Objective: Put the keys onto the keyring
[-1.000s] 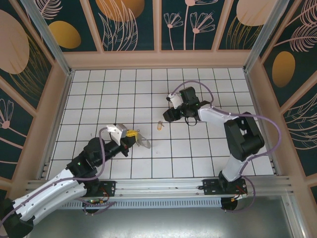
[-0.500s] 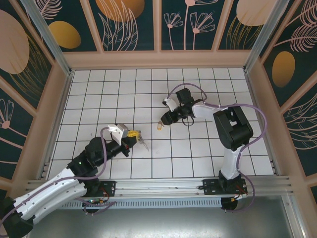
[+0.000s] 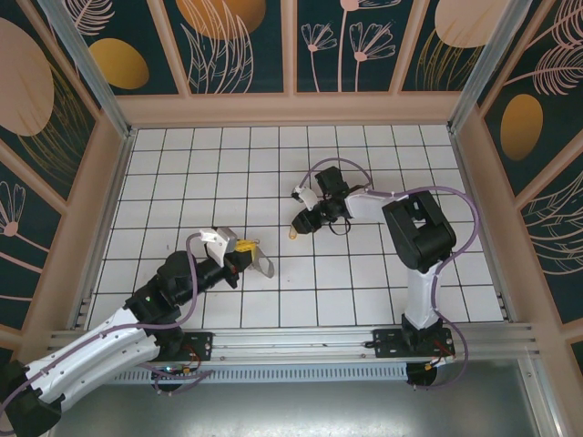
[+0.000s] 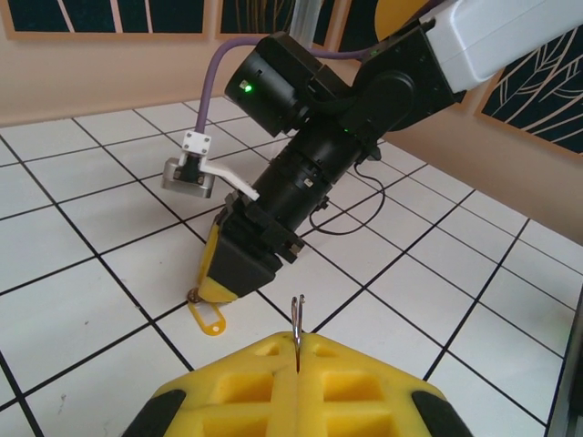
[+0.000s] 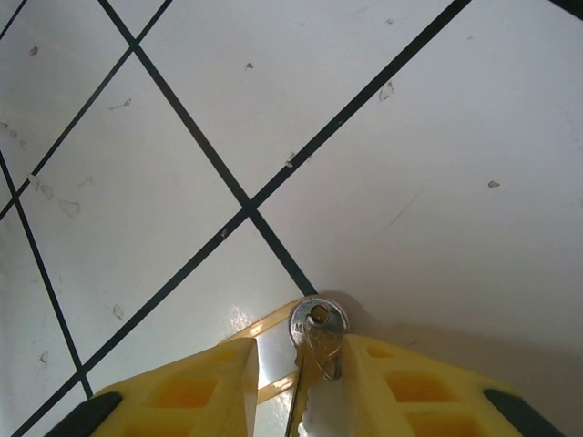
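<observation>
A silver key with a small split ring lies on the white tiles over its yellow tag. My right gripper is tipped down over it, one yellow finger on each side. The key rests against the right finger, and a gap remains between the key and the left finger. From above, the right gripper sits at the key and tag in mid-table. My left gripper is shut on the keyring, held edge-on, and hovers a little short of the key. From above, the keyring sticks out of the left gripper.
A thin dark cable loops on the tiles just right of the right gripper. The tiled table is walled by wooden panels on three sides. Open tiles lie to the back and left.
My right gripper has swung left and down onto the key, and its jaws have narrowed around it. The left gripper has stayed in place with the keyring.
</observation>
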`<action>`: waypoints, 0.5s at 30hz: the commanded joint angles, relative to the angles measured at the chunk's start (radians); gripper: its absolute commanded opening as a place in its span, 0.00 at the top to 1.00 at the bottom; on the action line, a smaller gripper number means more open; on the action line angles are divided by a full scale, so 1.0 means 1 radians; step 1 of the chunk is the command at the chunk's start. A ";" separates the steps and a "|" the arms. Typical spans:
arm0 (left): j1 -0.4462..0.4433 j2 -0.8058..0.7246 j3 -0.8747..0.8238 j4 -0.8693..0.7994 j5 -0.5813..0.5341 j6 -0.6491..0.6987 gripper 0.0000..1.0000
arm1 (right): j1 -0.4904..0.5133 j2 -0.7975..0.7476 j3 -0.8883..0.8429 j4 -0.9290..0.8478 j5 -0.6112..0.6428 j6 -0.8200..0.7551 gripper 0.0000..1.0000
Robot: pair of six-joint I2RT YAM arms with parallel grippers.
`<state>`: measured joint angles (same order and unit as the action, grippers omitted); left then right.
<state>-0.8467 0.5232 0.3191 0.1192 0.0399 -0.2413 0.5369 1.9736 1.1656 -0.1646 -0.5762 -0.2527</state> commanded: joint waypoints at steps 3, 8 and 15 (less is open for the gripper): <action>-0.005 -0.022 0.006 0.048 0.012 0.002 1.00 | 0.005 0.029 0.034 0.011 0.013 0.017 0.75; -0.005 -0.028 0.006 0.045 0.012 0.003 1.00 | 0.005 0.025 0.037 0.012 0.013 0.018 0.86; -0.004 -0.028 0.018 0.036 0.010 0.002 1.00 | 0.005 -0.003 0.027 0.006 0.016 0.007 1.00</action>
<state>-0.8467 0.5083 0.3191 0.1204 0.0433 -0.2409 0.5369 1.9823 1.1770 -0.1616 -0.5663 -0.2337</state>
